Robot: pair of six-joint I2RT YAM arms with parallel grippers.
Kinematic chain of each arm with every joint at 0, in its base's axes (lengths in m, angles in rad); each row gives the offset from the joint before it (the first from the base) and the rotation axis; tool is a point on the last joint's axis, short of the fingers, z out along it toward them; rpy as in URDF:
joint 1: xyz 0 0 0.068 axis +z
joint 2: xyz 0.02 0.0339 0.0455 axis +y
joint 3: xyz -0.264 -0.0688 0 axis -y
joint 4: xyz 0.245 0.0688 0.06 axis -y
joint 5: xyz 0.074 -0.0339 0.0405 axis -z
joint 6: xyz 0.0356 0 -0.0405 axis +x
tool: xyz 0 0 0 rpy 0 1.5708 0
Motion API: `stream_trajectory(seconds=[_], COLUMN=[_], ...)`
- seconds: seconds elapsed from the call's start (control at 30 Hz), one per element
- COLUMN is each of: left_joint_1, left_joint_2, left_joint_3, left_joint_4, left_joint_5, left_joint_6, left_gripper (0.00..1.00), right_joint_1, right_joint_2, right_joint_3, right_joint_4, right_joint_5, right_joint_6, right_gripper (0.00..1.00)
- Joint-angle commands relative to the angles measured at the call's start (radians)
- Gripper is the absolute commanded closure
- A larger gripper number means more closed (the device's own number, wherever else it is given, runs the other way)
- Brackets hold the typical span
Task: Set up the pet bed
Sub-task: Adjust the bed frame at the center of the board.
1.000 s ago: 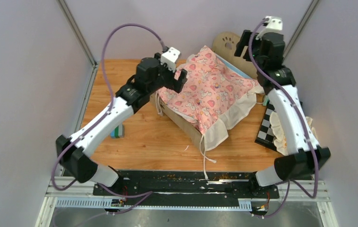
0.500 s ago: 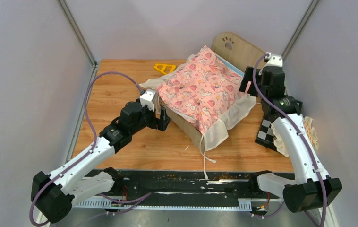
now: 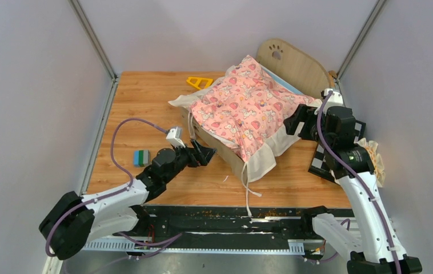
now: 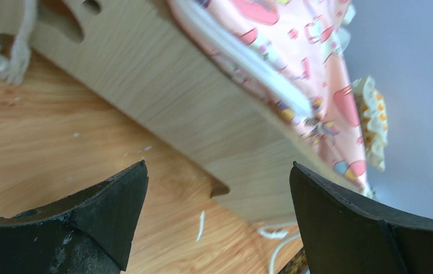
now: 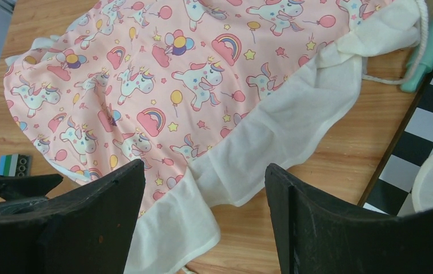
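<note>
The pet bed stands at the table's far middle: a light-wood frame (image 3: 221,149) with a paw-print headboard (image 3: 291,61), a sliver of blue-white mattress (image 3: 278,81), and a pink unicorn quilt (image 3: 243,108) draped over it, its cream ruffle hanging off the near right side. My left gripper (image 3: 203,154) is open and empty, low by the frame's near left side (image 4: 191,108). My right gripper (image 3: 294,121) is open and empty, above the quilt's right ruffle (image 5: 283,125). The quilt also shows in the left wrist view (image 4: 294,63).
A yellow triangle piece (image 3: 200,82) lies to the left of the bed. A small green-grey block (image 3: 141,157) sits at the left. A checkered board (image 3: 324,155) and a frilled orange-patterned pillow (image 3: 374,157) lie at the right edge. White cords (image 3: 247,191) trail toward the front.
Both arms have pulled back and down from the bed's far end. The left gripper dropped to the frame's near left side; the right gripper came to the quilt's right edge. The quilt stays draped.
</note>
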Motion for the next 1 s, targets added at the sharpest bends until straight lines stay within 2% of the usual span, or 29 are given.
stream_trajectory(seconds=[0.0, 0.1, 0.2, 0.33, 0.63, 0.97], left_joint_1=[-0.073, -0.104, -0.13, -0.16, -0.212, -0.302], left_joint_2=[0.104, 0.181, 0.234, 0.263, 0.298, 0.306], left_joint_3=[0.056, 0.037, 0.068, 0.187, 0.457, 0.458], left_joint_4=[0.287, 0.42, 0.406, 0.196, -0.335, -0.376], left_joint_5=[-0.17, -0.227, -0.274, -0.339, -0.462, -0.492], left_joint_6=[-0.115, -0.158, -0.159, -0.12, -0.055, -0.105], left_gripper=[0.0, 0.0, 0.0, 0.0, 0.21, 0.19], right_joint_1=[-0.002, -0.002, -0.002, -0.002, -0.002, -0.002], right_joint_2=[-0.016, -0.049, -0.076, -0.092, -0.12, -0.143], right_joint_3=[0.031, 0.036, 0.041, 0.046, 0.013, -0.022], right_joint_4=[-0.009, -0.021, -0.031, -0.054, -0.06, -0.06], right_joint_5=[-0.061, -0.064, -0.061, -0.046, -0.037, -0.042], right_joint_6=[-0.007, -0.009, -0.015, -0.023, -0.023, -0.023], right_gripper=[0.23, 0.23, 0.23, 0.23, 0.23, 0.23])
